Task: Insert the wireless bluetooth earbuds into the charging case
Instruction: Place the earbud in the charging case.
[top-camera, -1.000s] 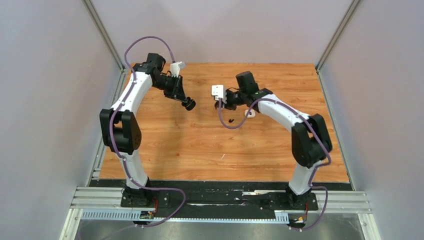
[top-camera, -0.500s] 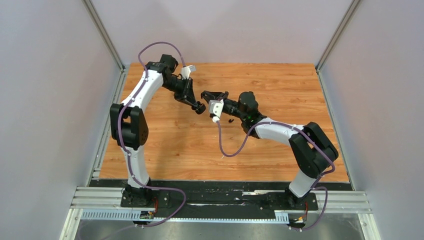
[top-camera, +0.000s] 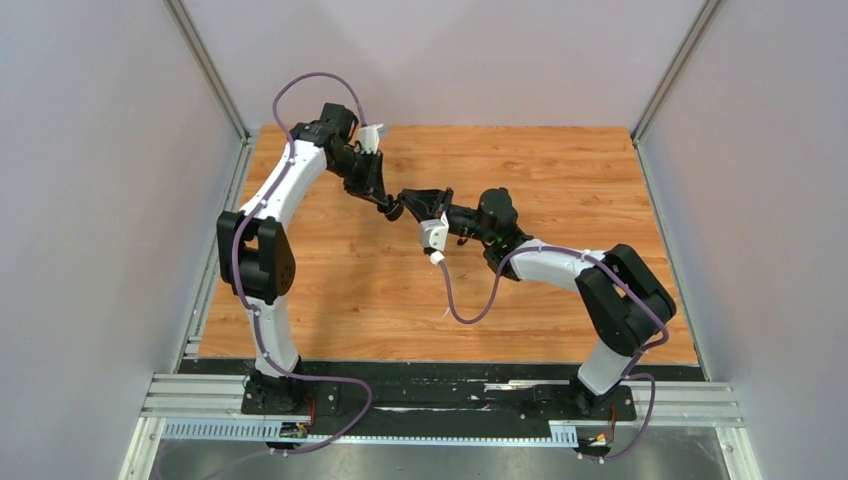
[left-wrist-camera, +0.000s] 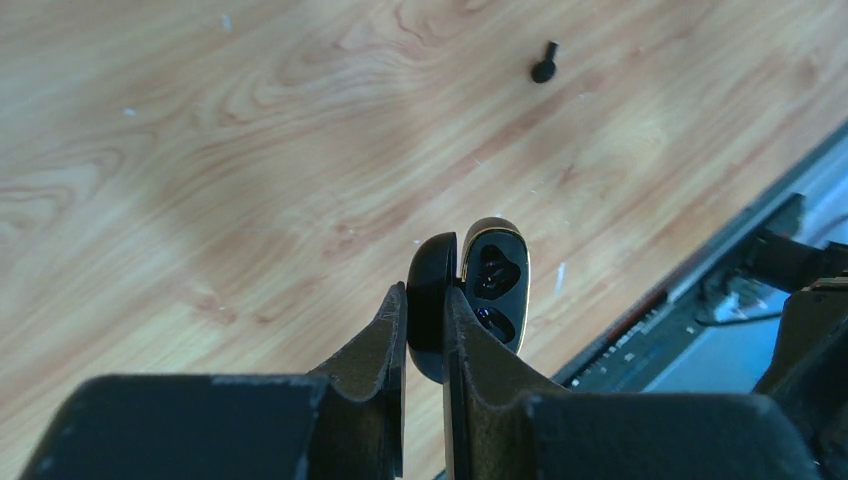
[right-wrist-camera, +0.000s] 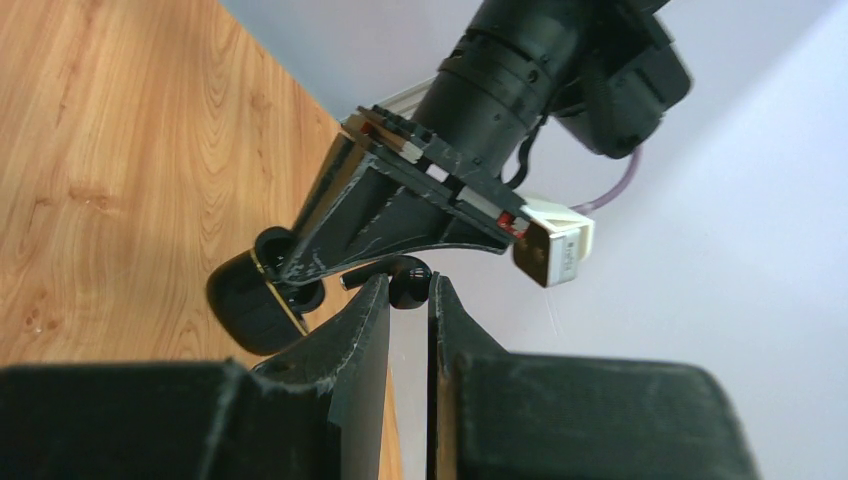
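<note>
My left gripper (left-wrist-camera: 425, 292) is shut on the lid of an open black charging case (left-wrist-camera: 496, 282) and holds it above the table, with its two dark sockets facing out. My right gripper (right-wrist-camera: 408, 283) is shut on a small black earbud (right-wrist-camera: 410, 281), its stem pointing at the case (right-wrist-camera: 243, 303) just to the left. In the top view the two grippers meet tip to tip, left (top-camera: 393, 208) and right (top-camera: 410, 197), above the table's middle. A second black earbud (left-wrist-camera: 543, 69) lies loose on the wood.
The wooden table (top-camera: 560, 170) is walled by grey panels on three sides. A black and metal rail (top-camera: 450, 385) with the arm bases runs along the near edge. The right arm (top-camera: 550, 262) stretches high across the table's middle.
My right gripper has swung left with the earbud and now meets the case. My left gripper has come a little right, still holding the case.
</note>
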